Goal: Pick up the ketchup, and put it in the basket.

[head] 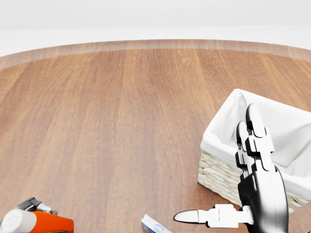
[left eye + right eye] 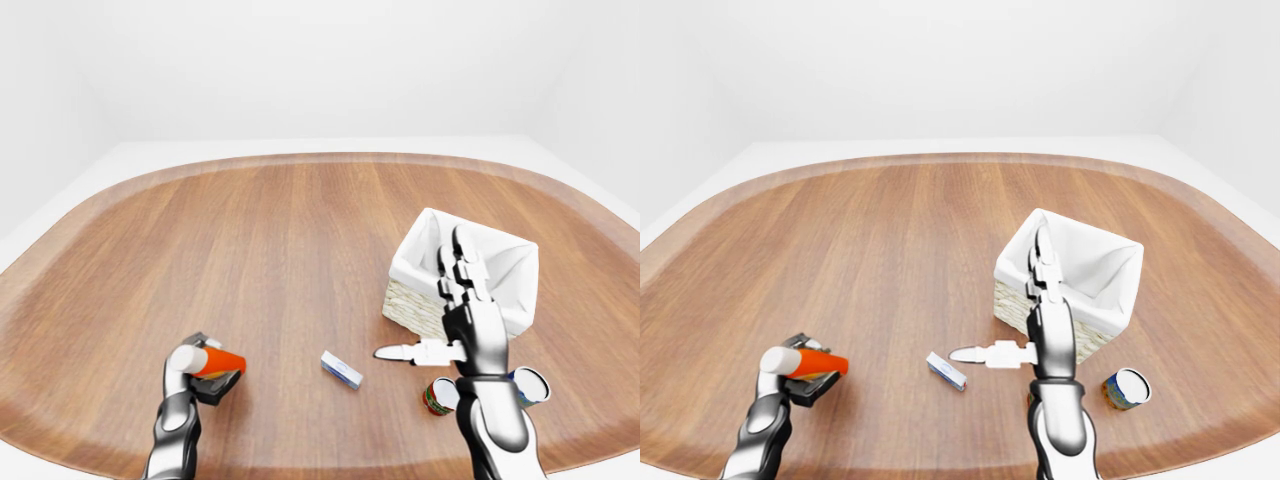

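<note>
The ketchup (image 2: 212,360) is an orange-red bottle with a white cap. It lies nearly level at the lower left of the left-eye view, cap pointing left. My left hand (image 2: 196,372) is shut on it, just above the wooden table (image 2: 280,250). In the head view the ketchup (image 1: 46,224) shows at the bottom left corner. The basket (image 2: 1015,300) is wicker with a white cloth lining and stands on the right of the table. My right hand (image 2: 432,318) is open before it, fingers upright and thumb pointing left, holding nothing.
A small blue and white box (image 2: 341,369) lies on the table between the two hands. A red and green can (image 2: 437,396) and a blue can (image 2: 528,385) sit by my right forearm, near the table's lower edge.
</note>
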